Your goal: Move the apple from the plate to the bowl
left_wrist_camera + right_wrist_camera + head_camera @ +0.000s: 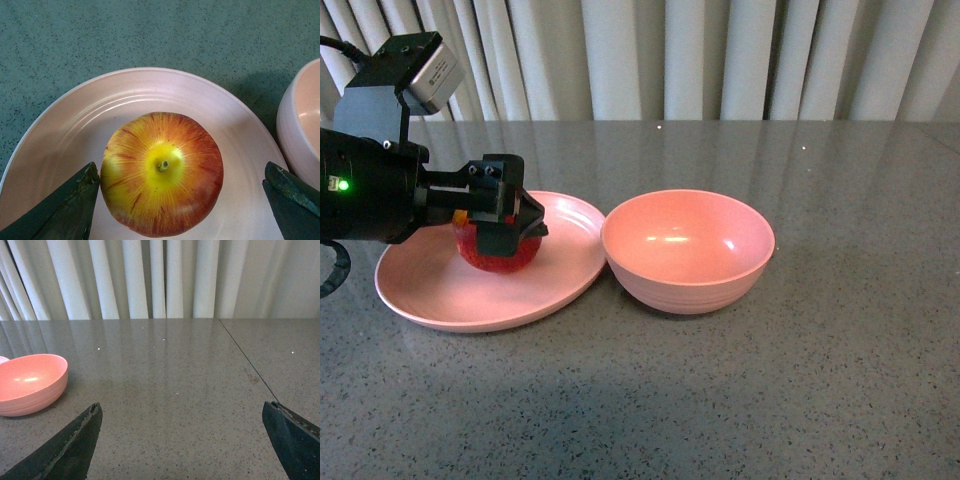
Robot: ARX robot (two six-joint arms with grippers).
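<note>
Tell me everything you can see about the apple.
The apple is squat, red with fine streaks, and yellow around its short stem. It sits stem up on the pink plate, between the fingers of the open left gripper. One finger is right at its side, contact unclear; the other is clearly apart.

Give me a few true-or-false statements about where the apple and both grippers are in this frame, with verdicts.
1. The apple sits on the plate. True.
2. The apple lies in the bowl. False: the bowl is empty.
3. The left gripper is shut on the apple. False: its jaws stand open, one on either side of the apple.
4. The right gripper is open and holds nothing. True.
</note>
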